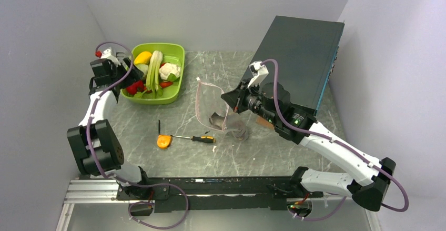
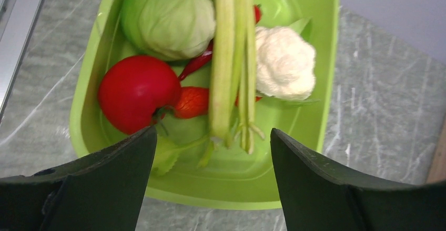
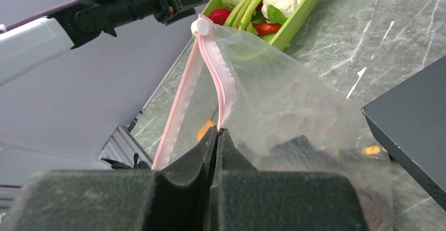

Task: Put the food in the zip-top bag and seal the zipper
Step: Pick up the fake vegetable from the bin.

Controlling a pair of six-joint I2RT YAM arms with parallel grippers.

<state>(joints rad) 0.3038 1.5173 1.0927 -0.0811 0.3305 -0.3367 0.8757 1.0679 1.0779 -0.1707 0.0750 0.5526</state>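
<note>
Right hand (image 3: pixel 216 132) pinches zipper (image 3: pixel 224 83) at fingertips.

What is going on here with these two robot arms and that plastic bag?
The right fingers are shut on the pink zipper of the clear bag, holding its mouth up off the table. The left fingers hang open at the edge of the green tray, holding nothing. A cabbage, a cauliflower and a red round piece lie in that tray, none picked up yet.
</note>
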